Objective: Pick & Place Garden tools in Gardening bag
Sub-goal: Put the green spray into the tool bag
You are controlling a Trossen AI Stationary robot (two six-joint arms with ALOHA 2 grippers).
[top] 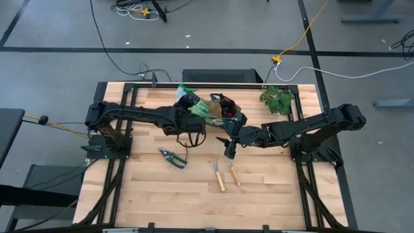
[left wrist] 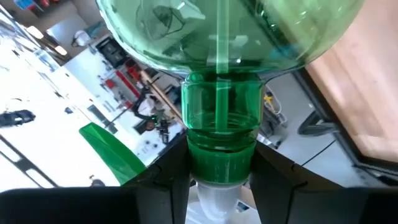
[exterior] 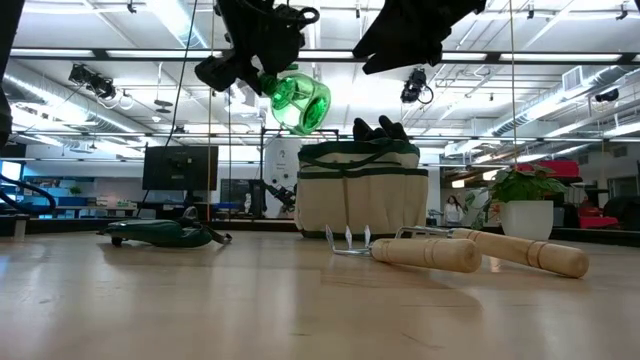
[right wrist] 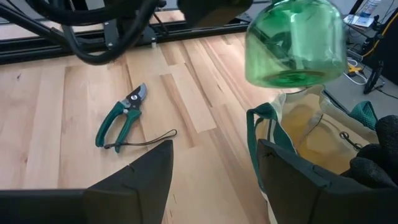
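Observation:
My left gripper (top: 192, 105) is shut on the green spray bottle (exterior: 300, 100) in the air beside the beige gardening bag (exterior: 360, 190), just above its rim. Black gloves (exterior: 380, 128) stick out of the bag's top. My right gripper (right wrist: 214, 168) is open and empty over the table in front of the bag (right wrist: 311, 140). The green-handled pruning shears (top: 173, 157) lie flat on the table left of it. Two wooden-handled mini rakes (top: 225, 173) lie side by side nearer the front. My left gripper pinches the bottle's green neck collar (left wrist: 219, 155) between its two fingers (left wrist: 168, 177), just below the round body. The fingers come from the table's left and lie across the neck. The bottle is lifted clear and tilted, its base (exterior: 318, 108) pointing away from the gripper toward the bag.
A leafy potted plant (top: 277, 98) stands at the far right of the table. The black frame rails (top: 194, 85) run along the table's far edge and sides. Bare wood (top: 194, 200) lies toward the near edge.

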